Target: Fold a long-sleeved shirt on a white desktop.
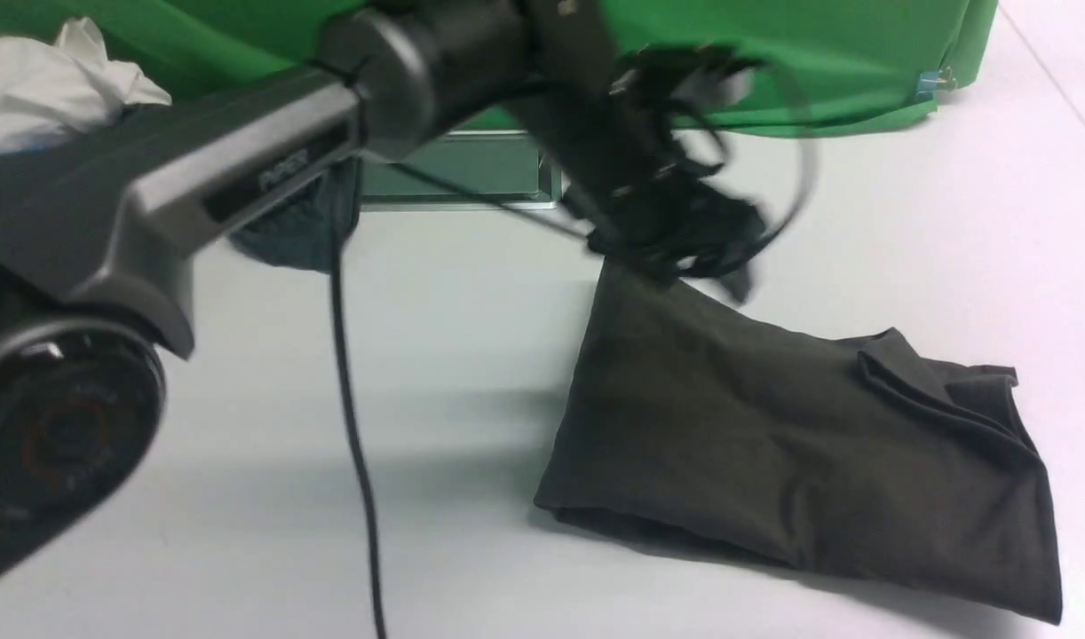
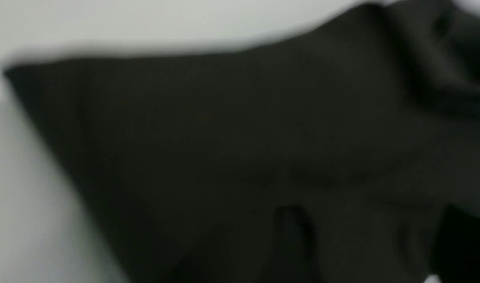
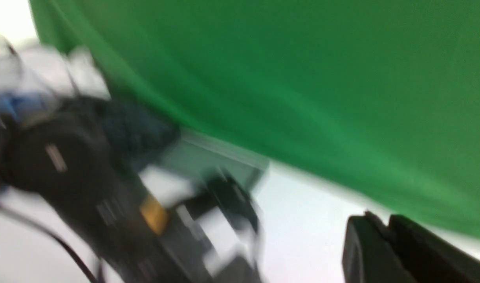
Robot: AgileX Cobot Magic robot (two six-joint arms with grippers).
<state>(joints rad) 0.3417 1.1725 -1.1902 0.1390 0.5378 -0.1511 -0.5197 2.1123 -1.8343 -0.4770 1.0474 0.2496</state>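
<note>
White tabletop (image 1: 471, 373), smooth and matte, with a rectangular metal hatch (image 1: 458, 169) near its far edge; green cloth backdrop (image 1: 773, 53) hangs behind.

Item: long-sleeved shirt (image 1: 800, 461), dark charcoal-brown, lying folded into a compact bundle on the right half of the tabletop, collar and a folded sleeve on top toward the right.

Item: left gripper (image 1: 676, 240), motion-blurred, reaching across to the shirt's far left corner; its jaws are wide apart, not yet holding cloth; whether they are closing or touch it cannot be told. Left wrist view shows dark fabric and some white tabletop, blurred.

Item: right gripper (image 3: 385, 239), seen only in its own wrist view, raised toward the backdrop; jaws close together, holding nothing.

Other: dark slate-grey garment (image 1: 298, 226) beside the hatch; crumpled white cloth (image 1: 54, 80) at far left.
</note>
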